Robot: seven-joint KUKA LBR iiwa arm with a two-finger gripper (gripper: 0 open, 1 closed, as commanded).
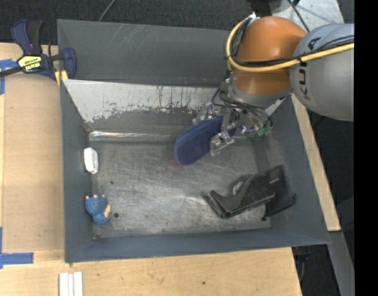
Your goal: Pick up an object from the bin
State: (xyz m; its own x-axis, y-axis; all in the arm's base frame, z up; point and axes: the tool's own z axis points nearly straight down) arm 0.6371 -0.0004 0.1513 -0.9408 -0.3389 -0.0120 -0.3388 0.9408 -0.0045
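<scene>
The orange cover (266,54) on the wrist hides the upper part of the tool (229,134) and also a piece of the far wall of the bin (78,184) behind it. The dark blue oblong thing (192,143) goes with its right end under the tool, so this end is hidden and its kind is not clear. The grey arm (327,73) is cut off at the right side. The small white thing (90,160) near the left wall and the small blue thing (97,208) in the near left corner are too small to name. The black thing (253,196) at the right is dark, and its parts are hard to separate.
</scene>
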